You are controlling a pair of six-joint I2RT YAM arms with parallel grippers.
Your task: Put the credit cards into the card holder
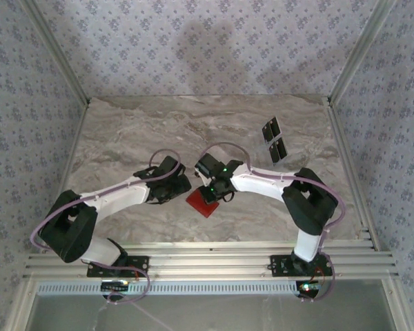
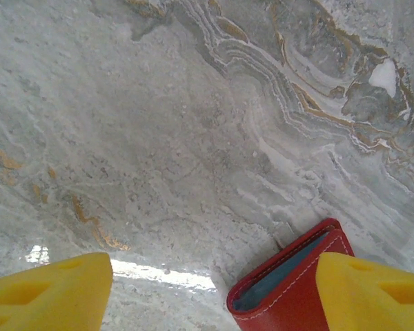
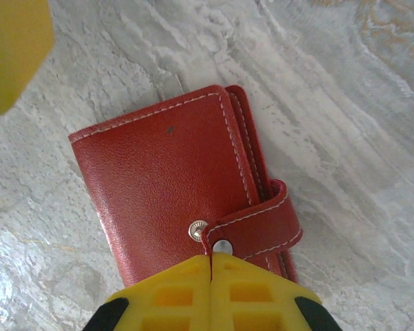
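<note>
A grey-veined marble table (image 1: pixel 124 138) is seen from above, with two white arms bolted at its 6 o'clock edge and leaning in towards each other. Just on the 6 o'clock side of the table's centre lies the card holder (image 1: pixel 201 205), a red wallet, closed and flat.

The left gripper (image 1: pixel 181 185) hovers at the wallet's 9 o'clock side. Its yellow fingers (image 2: pixel 48 293) are spread wide, with one wallet corner just inside the gap, probably ready to steady it.

The right gripper (image 1: pixel 219 193) is over the wallet. Its fingers (image 3: pixel 172 296) are pressed together right at the free end of the snap tab (image 3: pixel 262 231), likely to pull it open. Whether the tab's edge is nipped between them cannot be told.

Two black credit cards (image 1: pixel 279 149) wait close together, at 2 o'clock from the wallet, untouched.
</note>
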